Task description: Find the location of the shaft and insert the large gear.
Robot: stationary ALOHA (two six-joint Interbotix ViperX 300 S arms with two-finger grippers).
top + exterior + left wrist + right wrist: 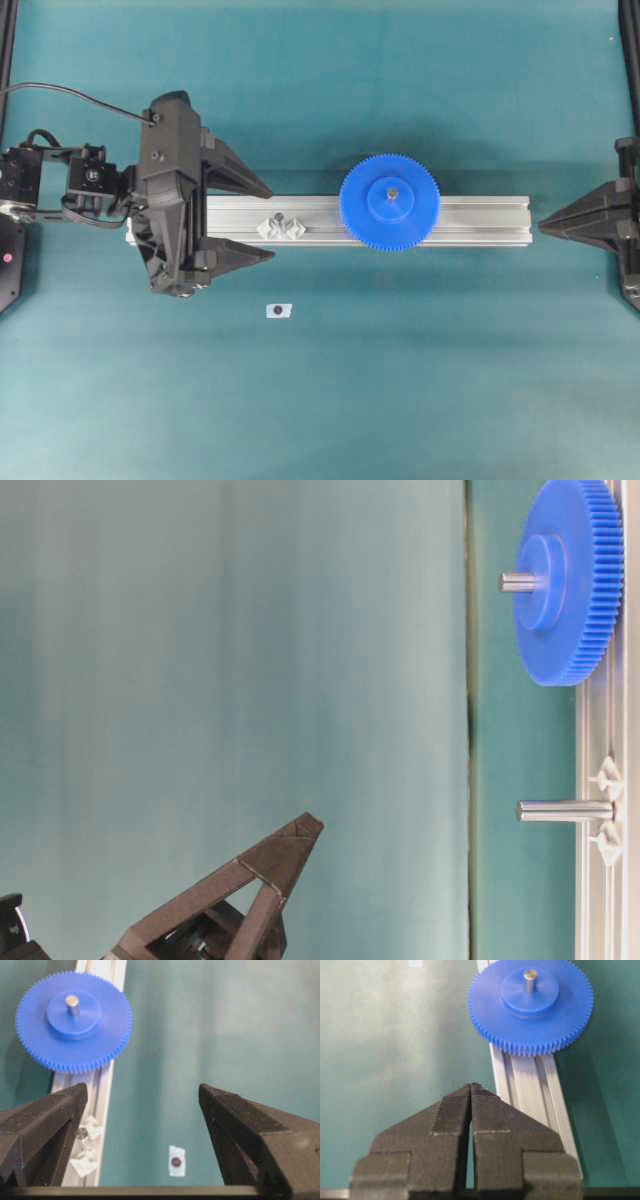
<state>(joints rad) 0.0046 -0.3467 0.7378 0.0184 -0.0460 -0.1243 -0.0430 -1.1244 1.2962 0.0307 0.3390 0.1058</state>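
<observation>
Large gear (388,201), centre frame, sits threaded over a pin on the rail (480,220); bare shaft (281,222) stands left. Left gripper (272,222) gapes empty; right gripper (542,226) closed, empty. Withdrawal should be clean, without nudging teeth.

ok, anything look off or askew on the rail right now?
Nothing damaged or askew. The large gear sits flat on the rail with a pin through its hub, but the shaft between the clear pieces stands bare. A small white tag lies loose on the mat.
</observation>
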